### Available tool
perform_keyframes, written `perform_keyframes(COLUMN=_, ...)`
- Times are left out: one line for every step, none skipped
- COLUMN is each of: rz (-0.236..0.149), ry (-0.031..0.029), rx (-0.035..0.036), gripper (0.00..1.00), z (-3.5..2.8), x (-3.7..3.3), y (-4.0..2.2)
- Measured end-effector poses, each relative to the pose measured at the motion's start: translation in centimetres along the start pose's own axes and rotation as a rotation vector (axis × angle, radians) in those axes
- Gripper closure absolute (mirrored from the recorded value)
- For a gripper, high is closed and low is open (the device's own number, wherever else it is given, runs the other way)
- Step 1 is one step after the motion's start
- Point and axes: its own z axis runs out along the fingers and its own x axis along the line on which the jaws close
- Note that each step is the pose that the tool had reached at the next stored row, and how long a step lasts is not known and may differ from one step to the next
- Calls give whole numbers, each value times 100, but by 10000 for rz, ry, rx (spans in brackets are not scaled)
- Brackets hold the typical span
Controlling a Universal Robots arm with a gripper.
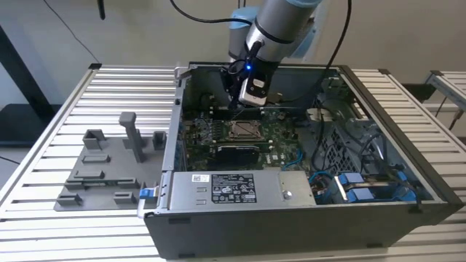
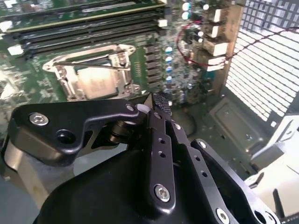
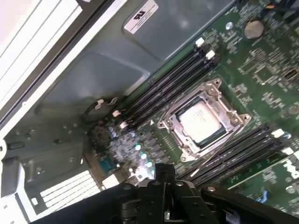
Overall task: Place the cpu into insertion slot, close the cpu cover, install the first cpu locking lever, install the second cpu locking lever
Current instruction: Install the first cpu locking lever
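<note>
The cpu [image 3: 201,122] is a flat silvery-grey square already sitting in the insertion slot [image 3: 227,103]. The slot's shiny metal frame lies around it on the green motherboard [image 3: 261,70]. The matte black gripper [image 2: 152,100] has its fingertips pressed together with nothing between them, and it hangs over the board just beside the socket. The arm [image 1: 280,22] drops in steeply from above into the open grey case [image 1: 306,218].

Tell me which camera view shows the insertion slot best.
The first wrist view: the insertion slot lies whole and unobstructed, its silver frame around the cpu. The second wrist view shows it at a slant beyond the gripper. The exterior view shows it small inside the case.
</note>
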Motion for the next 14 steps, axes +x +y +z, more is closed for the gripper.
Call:
perform_keyframes(rz=-94, ry=-146, rx=-94, gripper=89, z=0, x=0, y=0)
perform_keyframes(rz=-187, ry=-290, rx=-183, gripper=89, z=0, x=0, y=0)
perform_keyframes(rz=-284, ry=-432, rx=-271, gripper=89, z=0, x=0, y=-1)
perform_keyframes(rz=-380, ry=-560, rx=-353, gripper=89, z=0, x=0, y=0)
perform_keyframes(rz=-495, ry=-705, rx=-449, gripper=89, z=0, x=0, y=0)
perform_keyframes(rz=-598, ry=-834, rx=-538, gripper=89, z=0, x=0, y=0)
perform_keyframes(rz=-709, ry=-953, rx=-631, gripper=89, z=1, x=0, y=0)
perform_keyframes(rz=-817, ry=-1019, rx=-686, gripper=89, z=1, x=0, y=-1)
perform_keyframes(rz=-946, ry=-1025, rx=-701, gripper=89, z=0, x=0, y=0)
perform_keyframes(rz=-1094, ry=-1001, rx=-696, gripper=89, z=1, x=-1, y=1)
perform_keyframes(rz=-1225, ry=-979, rx=-690, gripper=89, z=2, x=0, y=0)
perform_keyframes(rz=-1354, ry=-965, rx=-687, gripper=89, z=2, x=0, y=0)
perform_keyframes(rz=-1491, ry=-946, rx=-669, gripper=89, z=2, x=-1, y=0)
perform_keyframes(rz=-1630, ry=-928, rx=-642, gripper=89, z=3, x=-1, y=0)
